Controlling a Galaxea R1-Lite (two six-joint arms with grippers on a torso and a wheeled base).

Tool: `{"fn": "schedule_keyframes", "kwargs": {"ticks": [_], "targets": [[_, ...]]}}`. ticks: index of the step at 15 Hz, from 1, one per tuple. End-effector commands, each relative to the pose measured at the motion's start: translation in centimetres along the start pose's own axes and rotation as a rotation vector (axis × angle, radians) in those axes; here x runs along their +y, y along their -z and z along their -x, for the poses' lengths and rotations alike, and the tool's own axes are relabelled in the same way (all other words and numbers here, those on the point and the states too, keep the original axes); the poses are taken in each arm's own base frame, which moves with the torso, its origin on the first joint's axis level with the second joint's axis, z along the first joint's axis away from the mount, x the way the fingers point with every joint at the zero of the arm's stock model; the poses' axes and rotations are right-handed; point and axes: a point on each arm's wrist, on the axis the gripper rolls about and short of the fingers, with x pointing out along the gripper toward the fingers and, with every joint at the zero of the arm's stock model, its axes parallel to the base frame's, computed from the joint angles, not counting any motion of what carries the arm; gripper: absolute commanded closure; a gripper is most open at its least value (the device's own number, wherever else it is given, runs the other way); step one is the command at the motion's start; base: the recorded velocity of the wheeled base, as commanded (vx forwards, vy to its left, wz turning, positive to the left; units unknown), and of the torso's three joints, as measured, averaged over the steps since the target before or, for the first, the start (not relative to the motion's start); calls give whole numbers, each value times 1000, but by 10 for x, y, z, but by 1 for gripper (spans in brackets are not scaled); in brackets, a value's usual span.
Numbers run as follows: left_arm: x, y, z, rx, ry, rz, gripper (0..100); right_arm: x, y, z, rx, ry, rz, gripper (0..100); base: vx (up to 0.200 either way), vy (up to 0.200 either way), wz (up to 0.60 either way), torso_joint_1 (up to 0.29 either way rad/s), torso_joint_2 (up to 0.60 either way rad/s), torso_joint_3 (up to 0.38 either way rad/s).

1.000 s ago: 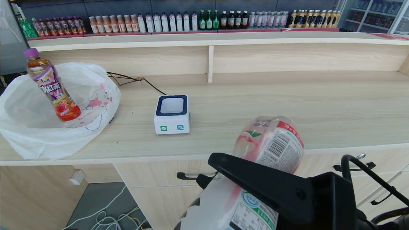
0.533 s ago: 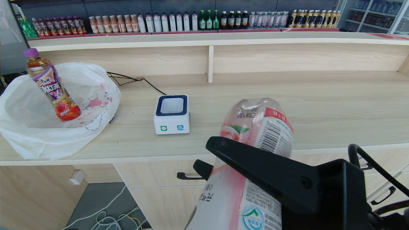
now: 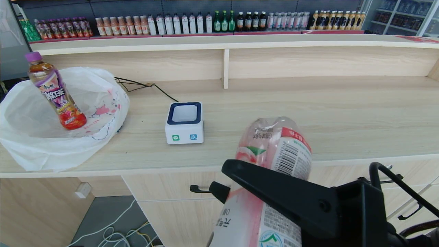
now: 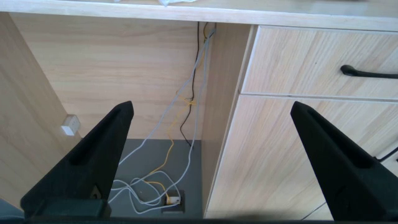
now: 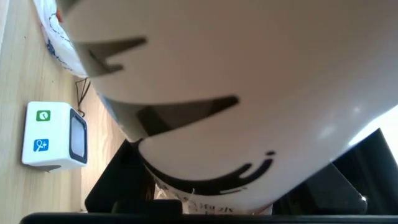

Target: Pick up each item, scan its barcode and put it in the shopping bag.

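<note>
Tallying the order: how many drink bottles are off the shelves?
2. A purple-capped amber tea bottle stands in the white plastic bag; a clear pink-labelled bottle is clamped in the right gripper. More may be hidden.

Drawers [image 3: 157,187] sit under the wooden desk [image 3: 343,113]. Bottle shelves [image 3: 192,24] line the far wall; cables [image 3: 115,236] lie on the floor [image 3: 96,219].

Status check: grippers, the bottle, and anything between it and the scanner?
Right gripper shut on peach bottle, at counter front edge. Left gripper open, empty, in front of counter. Nothing between bottle and scanner.
</note>
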Motion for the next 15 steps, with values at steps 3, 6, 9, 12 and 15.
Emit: {"fn": "schedule_keyframes", "kwargs": {"ticks": [3,6,9,12,15], "targets": [[0,0,0,1,0,0,0,1,-1,2,-3,-7,0,100,0,0,0,0,0,0],[0,0,0,1,0,0,0,1,0,3,-2,-8,-3,100,0,0,0,0,0,0],[0,0,0,1,-2,0,0,4,-1,6,-2,-25,-59,100,0,0,0,0,0,0],[0,0,0,1,0,0,0,11,-3,13,-7,-66,-137,100,0,0,0,0,0,0],[0,0,0,1,0,0,0,12,-3,14,-5,-73,-155,100,0,0,0,0,0,0]]}}
